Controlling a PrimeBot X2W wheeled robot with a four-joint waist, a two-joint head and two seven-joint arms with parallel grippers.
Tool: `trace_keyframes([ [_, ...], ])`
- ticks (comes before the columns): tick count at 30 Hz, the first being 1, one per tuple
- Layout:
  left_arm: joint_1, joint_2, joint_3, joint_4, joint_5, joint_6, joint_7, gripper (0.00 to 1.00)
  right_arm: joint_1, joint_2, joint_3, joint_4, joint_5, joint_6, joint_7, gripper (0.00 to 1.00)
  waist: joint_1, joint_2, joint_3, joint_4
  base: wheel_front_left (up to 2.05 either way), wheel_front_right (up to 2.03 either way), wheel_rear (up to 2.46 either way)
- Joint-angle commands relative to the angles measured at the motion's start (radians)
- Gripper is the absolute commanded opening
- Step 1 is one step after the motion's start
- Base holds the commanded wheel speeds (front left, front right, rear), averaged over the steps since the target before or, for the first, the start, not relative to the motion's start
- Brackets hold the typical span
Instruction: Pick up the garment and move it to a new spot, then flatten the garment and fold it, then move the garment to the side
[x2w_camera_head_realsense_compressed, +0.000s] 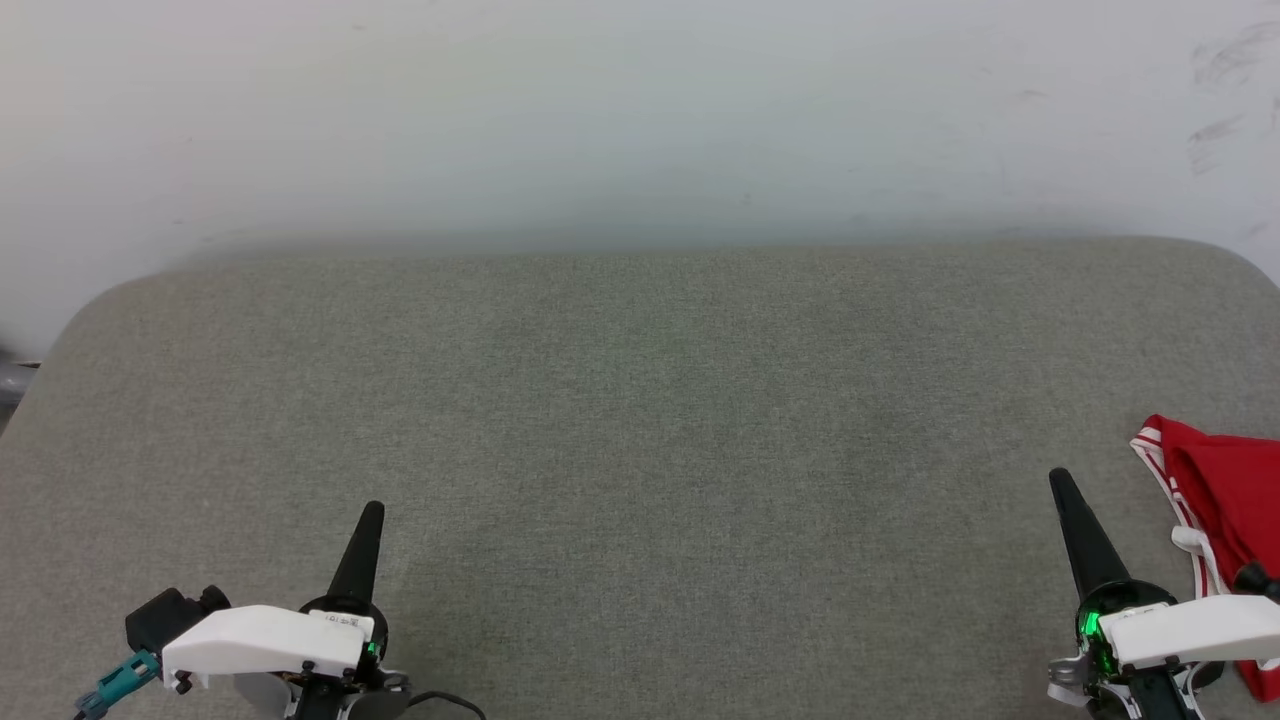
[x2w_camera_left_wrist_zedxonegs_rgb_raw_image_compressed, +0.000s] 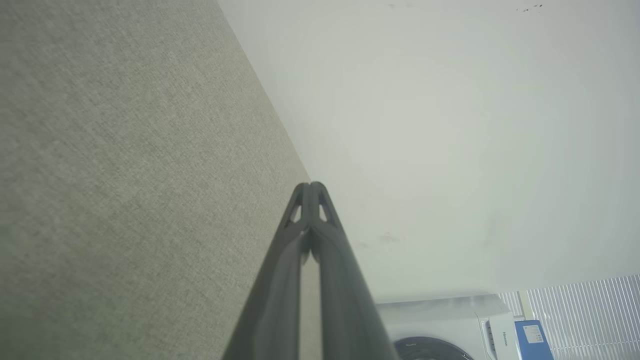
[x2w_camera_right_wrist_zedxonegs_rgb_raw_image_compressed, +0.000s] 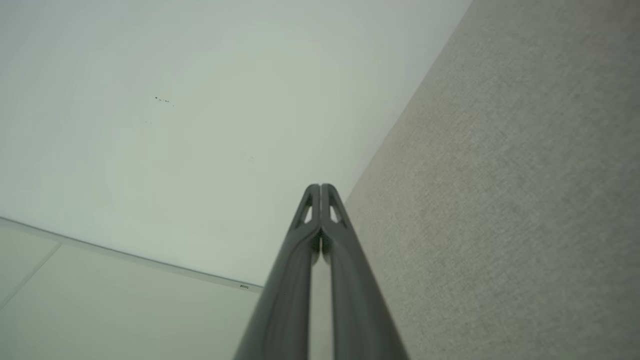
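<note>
Grey woven cloth covers the tabletop (x2w_camera_head_realsense_compressed: 640, 400), which runs back to a pale wall (x2w_camera_head_realsense_compressed: 640, 110). The red shirt (x2w_camera_head_realsense_compressed: 1235, 490) lies bunched at the right edge, its striped trim facing inward. The right tool (x2w_camera_head_realsense_compressed: 1058, 482) points up just beside it, and that arm's white casing (x2w_camera_head_realsense_compressed: 1195, 628) overlaps the shirt's near part. The left tool (x2w_camera_head_realsense_compressed: 372, 512) sits near the front left corner. Both tools are pinched closed and hold nothing. A washing machine (x2w_camera_left_wrist_zedxonegs_rgb_raw_image_compressed: 440, 325) stands past the left tool.
</note>
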Motion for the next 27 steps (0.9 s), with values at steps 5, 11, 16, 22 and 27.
trace_keyframes([
  [5, -0.026, -0.007, 0.017, 0.0, -0.047, -0.014, 0.015, 0.0, -0.029, -0.005, -0.002, 0.011, 0.055, 0.0, 0.004, 0.0, 0.0, 0.0, 0.001, 0.001, 0.0, 0.0, 0.0],
  [11, -0.031, -0.013, 0.031, 0.005, -0.092, -0.022, 0.029, 0.0, -0.039, -0.004, -0.004, 0.027, 0.108, 0.0, 0.007, 0.0, 0.0, 0.0, 0.002, 0.003, 0.0, 0.0, 0.0],
  [16, -0.036, -0.019, 0.043, 0.008, -0.129, -0.029, 0.04, 0.0, -0.046, -0.003, -0.005, 0.04, 0.15, 0.0, 0.009, 0.0, 0.0, 0.0, 0.003, 0.004, 0.0, 0.0, 0.0],
  [22, -0.039, -0.025, 0.056, 0.013, -0.169, -0.038, 0.053, 0.0, -0.056, -0.002, -0.007, 0.054, 0.197, 0.0, 0.014, 0.0, 0.0, 0.0, 0.004, 0.005, 0.0, 0.0, 0.0],
  [27, -0.043, -0.031, 0.066, 0.017, -0.202, -0.043, 0.063, 0.0, -0.061, -0.001, -0.008, 0.066, 0.236, 0.0, 0.016, 0.0, 0.0, 0.0, 0.005, 0.007, 0.0, 0.0, 0.0],
])
